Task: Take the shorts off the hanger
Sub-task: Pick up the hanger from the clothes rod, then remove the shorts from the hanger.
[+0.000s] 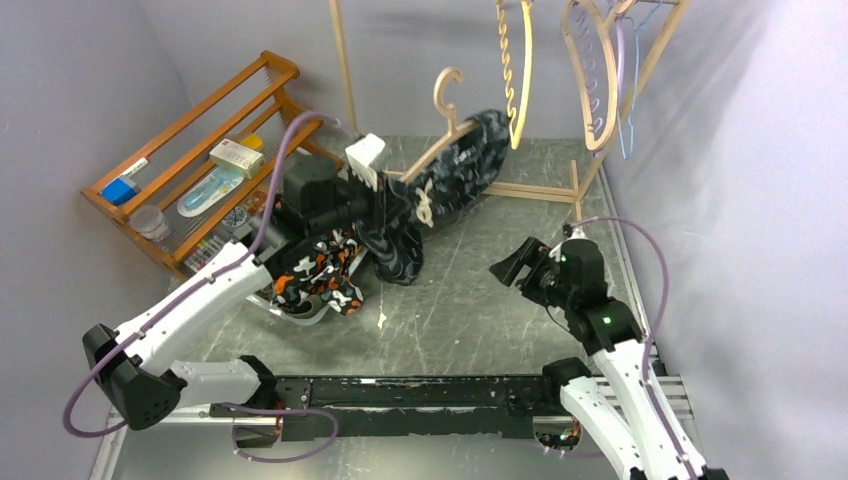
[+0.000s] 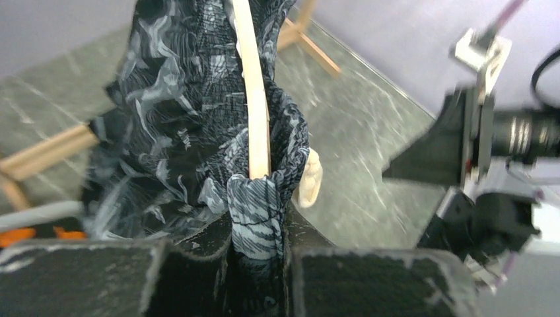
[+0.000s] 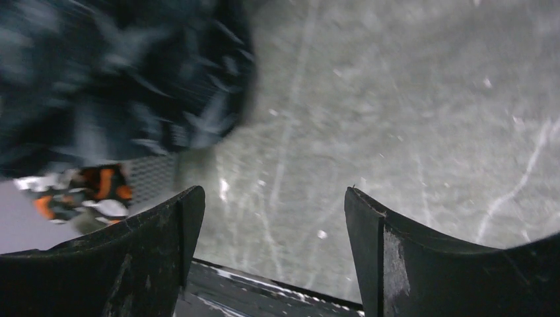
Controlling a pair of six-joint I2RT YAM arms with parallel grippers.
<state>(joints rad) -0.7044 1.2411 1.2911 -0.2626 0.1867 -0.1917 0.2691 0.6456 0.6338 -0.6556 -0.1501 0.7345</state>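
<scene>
The dark leaf-print shorts (image 1: 470,150) hang over a tilted wooden hanger (image 1: 450,128) and trail down to the table. My left gripper (image 1: 383,205) is shut on a fold of them. In the left wrist view the fingers (image 2: 198,244) pinch the fabric (image 2: 257,205) just below the hanger's bar (image 2: 254,99), and a white drawstring end (image 2: 309,177) shows beside it. The orange-black-white camouflage shorts (image 1: 320,280) lie in a heap under my left arm. My right gripper (image 1: 515,262) is open and empty above the table to the right of the shorts; it also shows in the right wrist view (image 3: 274,205).
A wooden shelf rack (image 1: 190,130) with small items stands at the back left. A wooden stand (image 1: 545,188) with more hangers (image 1: 590,80) and a yellow spiral hanger (image 1: 518,70) is at the back. A black rail (image 1: 400,395) runs along the near edge.
</scene>
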